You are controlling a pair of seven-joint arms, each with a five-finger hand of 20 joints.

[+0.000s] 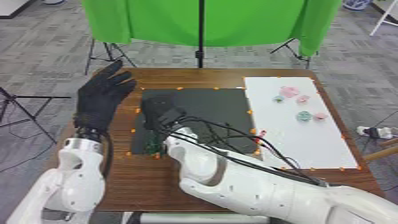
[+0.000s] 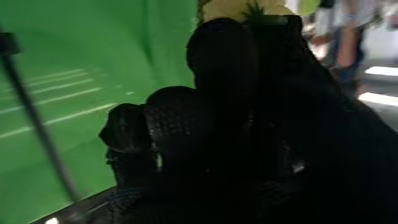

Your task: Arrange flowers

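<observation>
In the head view my right hand (image 1: pixel 162 111) is above the left part of the black mat (image 1: pixel 213 97). My left hand (image 1: pixel 104 94) stands open, fingers straight, over the table's left edge. Pink flowers (image 1: pixel 289 91) and pale green flowers (image 1: pixel 304 116) lie on the white board (image 1: pixel 282 142). In the right wrist view, pale yellow petals (image 2: pixel 222 8) and a green tip (image 2: pixel 255 10) show just past the right hand (image 2: pixel 204 115), whose finger and thumb pinch the yellow flower. Its stem is hidden by the black glove.
The brown wooden table (image 1: pixel 147 192) carries the mat and the board side by side. Something dark green (image 1: pixel 153 143) lies at the mat's lower left, and a small red item (image 1: pixel 262 133) is by the board's left edge. A green cloth (image 1: pixel 160 25) hangs behind.
</observation>
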